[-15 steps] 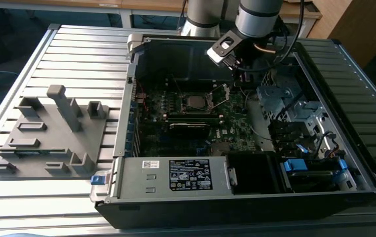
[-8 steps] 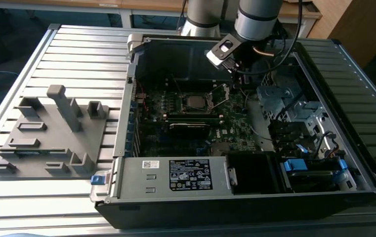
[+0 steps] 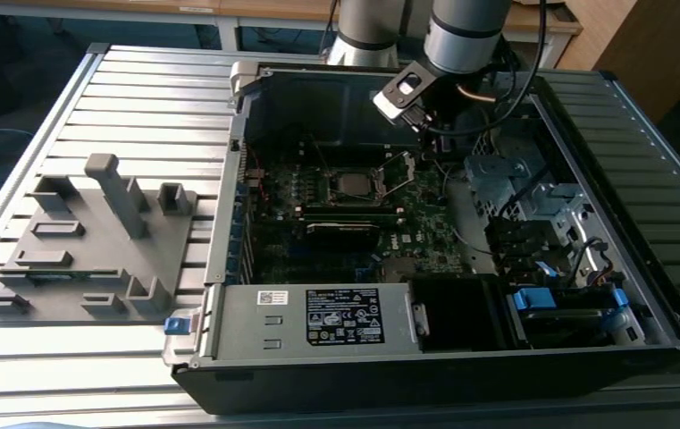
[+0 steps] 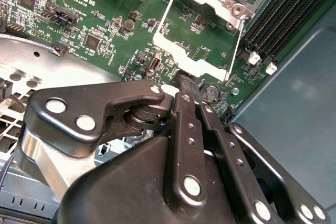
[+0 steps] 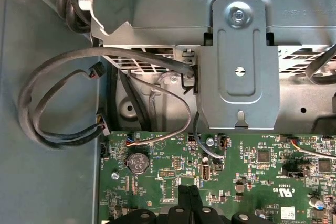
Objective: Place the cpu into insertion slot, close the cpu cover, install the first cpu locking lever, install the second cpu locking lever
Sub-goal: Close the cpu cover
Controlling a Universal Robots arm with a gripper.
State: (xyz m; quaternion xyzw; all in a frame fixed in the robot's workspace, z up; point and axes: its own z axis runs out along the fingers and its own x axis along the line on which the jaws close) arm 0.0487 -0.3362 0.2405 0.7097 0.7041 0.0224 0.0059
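The cpu (image 3: 349,185) lies flat in the motherboard (image 4: 79,3) socket, metal top up. The cpu cover (image 4: 179,55) is swung open off the socket toward the exterior view's right. Its hinge edge is at the socket and its free edge points at the hand (image 4: 185,81). The 2 fingers are pressed together with their tips at that free edge; they do not pinch it.

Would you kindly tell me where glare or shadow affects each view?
Exterior view: the open black computer case is shadowed inside, the ribbed grey metal table bright with daylight. Second wrist view: the thin shiny silver cpu cover glares white; the glossy black gripper carries highlights. First wrist view: even light on the green circuit board.
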